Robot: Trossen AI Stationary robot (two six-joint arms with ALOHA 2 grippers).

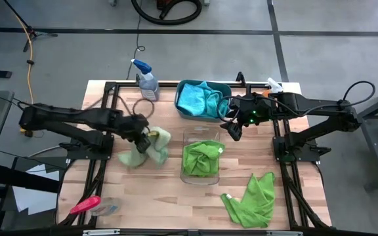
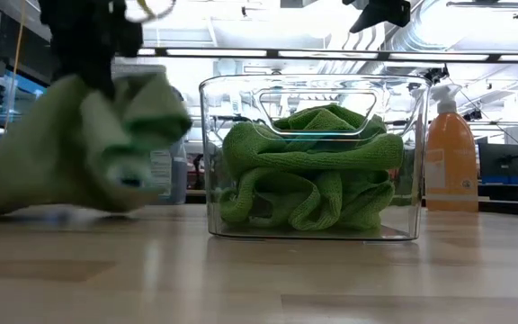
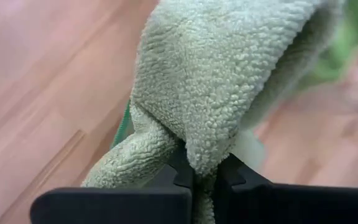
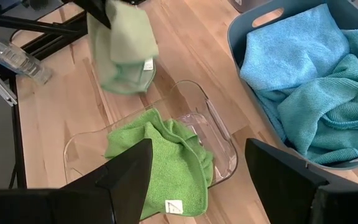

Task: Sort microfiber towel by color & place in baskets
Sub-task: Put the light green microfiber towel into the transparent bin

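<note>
So the left claw is pinching a green towel to carry to the clear bin; right claw hangs open.

Held green towel blurred in low view, red-topped clear bottle lying on the table, detail unclear

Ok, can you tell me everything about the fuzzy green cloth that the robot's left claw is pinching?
The pale green microfiber towel is soft and nubbly, like terry cloth, with a small white tag on one edge. The left gripper is shut on a bunched fold of it, so it hangs crumpled and draped. It sits beside the clear plastic bin, not in it. In the low view its lower end seems to reach the wooden table.
</note>
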